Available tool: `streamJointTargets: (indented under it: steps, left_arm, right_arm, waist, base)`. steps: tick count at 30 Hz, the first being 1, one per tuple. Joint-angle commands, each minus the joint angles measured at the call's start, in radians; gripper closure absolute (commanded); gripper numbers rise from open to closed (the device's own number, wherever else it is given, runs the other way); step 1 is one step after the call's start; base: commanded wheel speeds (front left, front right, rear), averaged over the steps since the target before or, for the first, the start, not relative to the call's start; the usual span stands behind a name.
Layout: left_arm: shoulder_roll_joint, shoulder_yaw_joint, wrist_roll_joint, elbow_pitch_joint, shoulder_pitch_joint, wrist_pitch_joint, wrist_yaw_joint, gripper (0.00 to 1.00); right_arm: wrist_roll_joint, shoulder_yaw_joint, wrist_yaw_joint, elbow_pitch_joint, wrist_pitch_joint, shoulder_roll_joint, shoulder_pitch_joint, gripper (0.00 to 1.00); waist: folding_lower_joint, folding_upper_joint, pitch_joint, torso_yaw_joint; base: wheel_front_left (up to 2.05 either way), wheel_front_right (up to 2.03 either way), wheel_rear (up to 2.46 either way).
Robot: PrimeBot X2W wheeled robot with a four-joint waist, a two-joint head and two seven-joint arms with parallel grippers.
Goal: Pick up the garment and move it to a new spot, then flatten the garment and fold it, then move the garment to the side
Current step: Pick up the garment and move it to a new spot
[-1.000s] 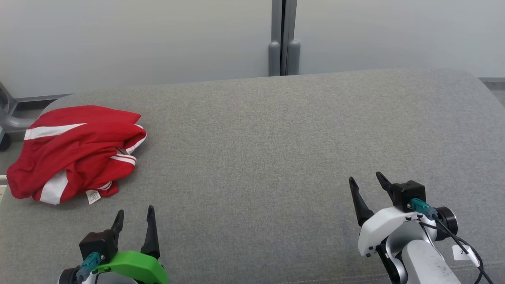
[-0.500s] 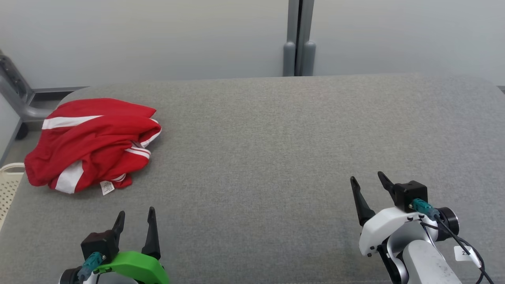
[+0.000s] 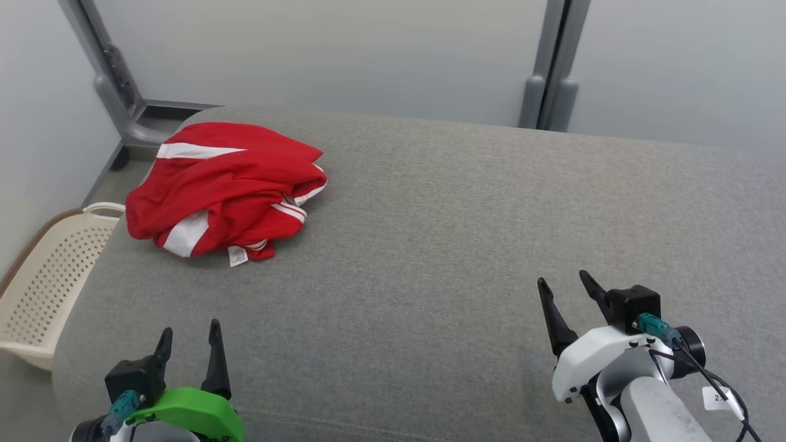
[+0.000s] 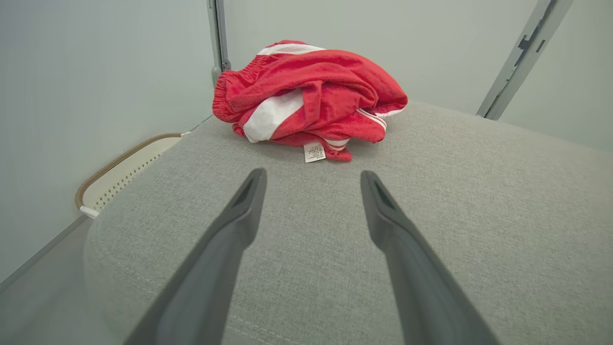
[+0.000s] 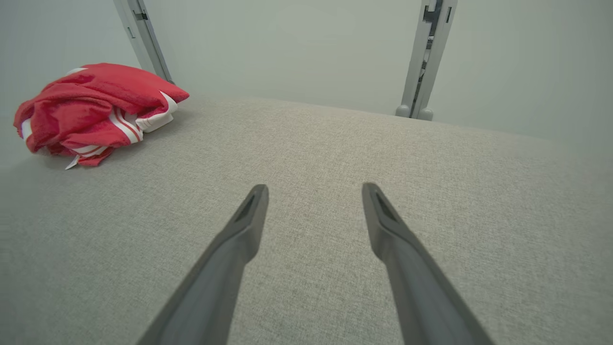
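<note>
Garment (image 3: 224,187) lying in a heap at the far left of the grey cushion (image 3: 442,245), not yet picked up.

It is red with white stripes and is bunched up near the far left corner, with its small white tag (image 3: 236,256) on the near side. Nothing on the cushion has been moved in the last second. The head has been turned to the left, so the whole picture has shifted. The heap is now seen closer to the middle, and a pale basket (image 3: 37,276) is seen on the floor past the left edge. The left gripper (image 3: 190,328) is held wide apart and empty, near and in line with the heap but well apart from it. The right gripper (image 3: 561,277) is also spread wide and empty, at the near right. The first step is judged not begun. The turn is judged to have been made so that the heap can be reached, most likely by the left gripper.
</note>
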Motion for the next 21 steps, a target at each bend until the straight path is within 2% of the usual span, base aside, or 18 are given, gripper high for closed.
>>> streamJointTargets:
  steps: [1, 9, 15, 21]
  left_arm:
    - [0.010, 0.002, -0.004, -0.006, 0.015, 0.001, 0.006, 0.00]
    - [0.026, 0.005, -0.007, -0.038, 0.033, 0.020, 0.021, 0.00]
    - [0.031, 0.004, -0.017, -0.045, 0.039, 0.037, 0.020, 0.00]
    - [0.039, -0.011, -0.022, -0.027, -0.021, 0.104, 0.014, 0.00]
  right_arm:
    - [0.010, 0.005, 0.000, 0.003, -0.006, -0.003, 0.002, 0.00]
    - [0.028, 0.030, 0.000, 0.011, -0.023, -0.004, -0.003, 0.00]
    - [0.034, 0.037, 0.000, 0.017, -0.025, -0.004, -0.002, 0.00]
    - [0.034, 0.042, 0.000, 0.016, -0.016, -0.004, 0.001, 0.00]
  waist:
    - [0.0000, 0.0000, -0.005, 0.054]
    - [0.0000, 0.0000, -0.010, 0.110]
    - [0.0000, 0.0000, -0.013, 0.123]
    - [0.0000, 0.0000, -0.010, 0.129]
  base:
    - [0.00, 0.00, 0.00]
    - [0.00, 0.00, 0.00]
    - [0.00, 0.00, 0.00]
    - [0.00, 0.00, 0.00]
